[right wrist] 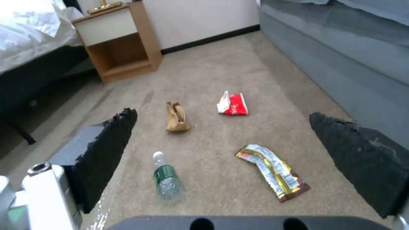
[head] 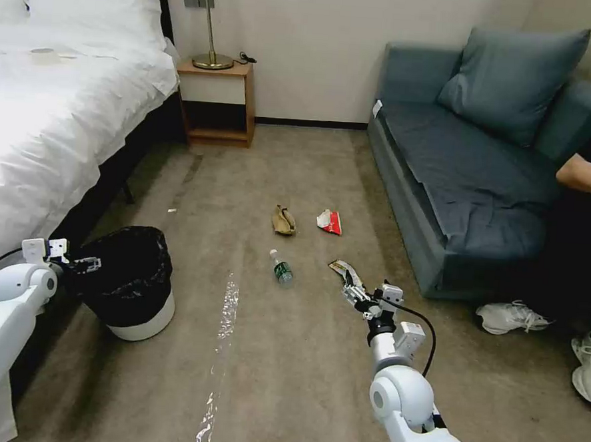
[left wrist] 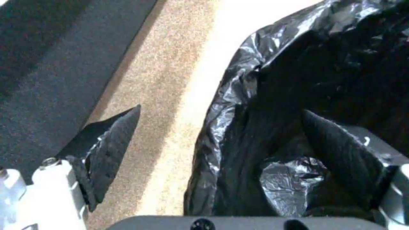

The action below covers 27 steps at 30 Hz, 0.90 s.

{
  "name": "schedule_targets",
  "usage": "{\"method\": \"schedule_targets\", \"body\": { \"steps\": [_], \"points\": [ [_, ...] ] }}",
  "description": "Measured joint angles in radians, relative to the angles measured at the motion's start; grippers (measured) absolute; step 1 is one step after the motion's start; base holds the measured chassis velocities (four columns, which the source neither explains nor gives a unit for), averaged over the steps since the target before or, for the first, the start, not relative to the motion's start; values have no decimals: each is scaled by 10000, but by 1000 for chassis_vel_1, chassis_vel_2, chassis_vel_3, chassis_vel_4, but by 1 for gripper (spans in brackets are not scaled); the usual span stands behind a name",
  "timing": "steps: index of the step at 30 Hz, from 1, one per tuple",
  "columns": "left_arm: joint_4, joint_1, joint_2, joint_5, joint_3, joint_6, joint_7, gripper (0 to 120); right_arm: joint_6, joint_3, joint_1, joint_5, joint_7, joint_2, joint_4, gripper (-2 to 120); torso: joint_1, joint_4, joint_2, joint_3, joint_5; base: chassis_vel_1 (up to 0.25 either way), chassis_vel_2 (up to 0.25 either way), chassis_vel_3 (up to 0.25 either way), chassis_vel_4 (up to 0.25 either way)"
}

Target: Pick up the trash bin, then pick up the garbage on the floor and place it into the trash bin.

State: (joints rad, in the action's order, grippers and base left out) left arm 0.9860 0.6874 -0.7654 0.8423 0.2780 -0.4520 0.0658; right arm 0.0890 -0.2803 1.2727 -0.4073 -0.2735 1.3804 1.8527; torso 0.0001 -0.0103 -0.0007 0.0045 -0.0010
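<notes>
Meanwhile left gripper [head: 87,262] straddles the trash bin [head: 131,284] rim unclosed; right gripper [head: 352,292], spread wide, hovers above snack wrapper [right wrist: 273,171].

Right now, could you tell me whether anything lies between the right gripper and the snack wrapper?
Nothing visible does. The right gripper hangs open well above the wrapper, with bare carpet around it. The bottle lies off to one side, apart from the wrapper.
</notes>
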Motion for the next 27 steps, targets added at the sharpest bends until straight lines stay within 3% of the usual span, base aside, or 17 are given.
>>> {"method": "schedule_targets", "body": {
  "steps": [2, 10, 15, 27],
  "points": [
    [-86, -22, -81, -81, 10, 70, -47, 98, 10, 19, 15, -61, -16, -1, 50, 100, 0, 0, 0, 0, 0, 0, 0, 0, 0],
    [-460, -135, -472, -431, 128, 521, -125, 69, 145, -9, -13, -518, -45, -95, 280, 100, -1, 0, 1, -2, 8, 0, 0, 0, 0],
    [-295, -70, -398, -451, 122, 541, -125, 47, 147, -47, 51, -576, -49, -175, 215, 100, 0, -1, 1, -1, -4, 0, 0, 0, 0],
    [4, 66, -232, -503, 174, 760, -152, 10, 205, -56, 193, -681, -97, -192, 418, 100, 0, -2, 1, 0, -4, 0, 0, 0, 0]
  ]
}}
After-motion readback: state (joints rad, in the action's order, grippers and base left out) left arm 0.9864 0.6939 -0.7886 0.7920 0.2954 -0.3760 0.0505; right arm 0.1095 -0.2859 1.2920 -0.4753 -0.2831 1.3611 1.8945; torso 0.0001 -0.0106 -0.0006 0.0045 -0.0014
